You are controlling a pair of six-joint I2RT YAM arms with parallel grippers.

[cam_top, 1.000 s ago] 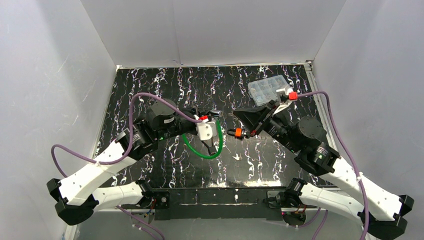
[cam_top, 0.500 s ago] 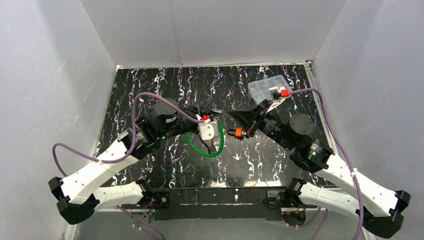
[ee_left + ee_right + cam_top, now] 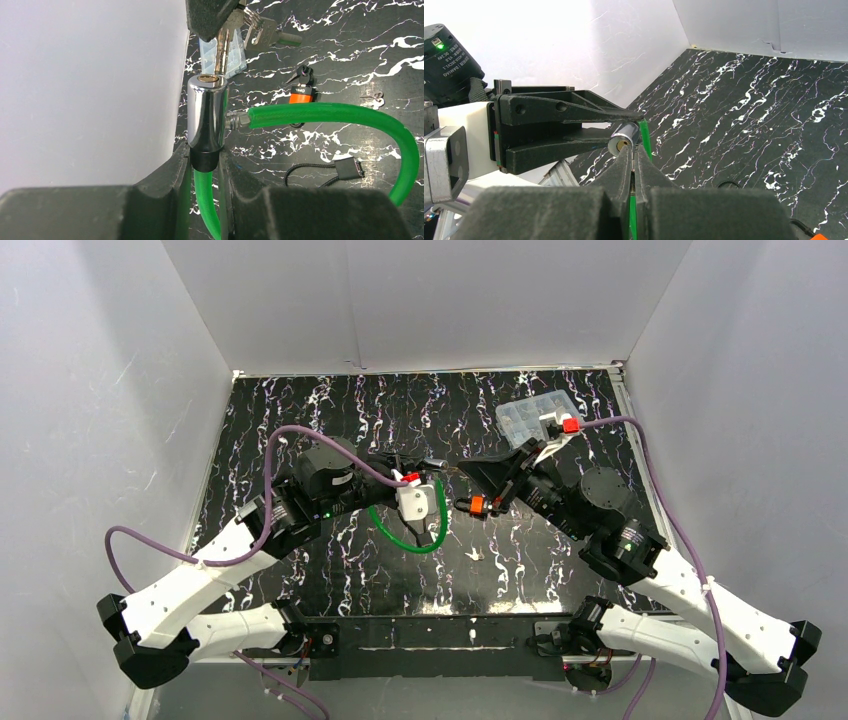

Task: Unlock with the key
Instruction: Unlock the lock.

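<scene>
**Top external view.** The left tool and right tool meet over the middle of the worktop. The cable lock hangs as a green loop from the left tool. An orange padlock lies just right of the loop. A clear box sits at the back, right of centre. The key itself is too small to make out here.

**Left wrist view.** The left tool is clamped on the black collar beneath the lock's chrome barrel. The barrel stands upright, with the keyhole facing up. The right tool is pinched shut on the key. The blade points down, roughly in line with the barrel's long axis, and its tip sits just above and slightly right of the keyhole, not yet entered. Spare keys dangle beside the blade. A black strap lies on the worktop, clear of the work.

**Right wrist view.** The closed fingertips point straight at the barrel face. The left tool's fingers flank the barrel and do not cover the keyhole.

**Assessment.** Insertion depends on a small sideways correction, then a straight push along the barrel axis. The dangling spares could snag.
</scene>
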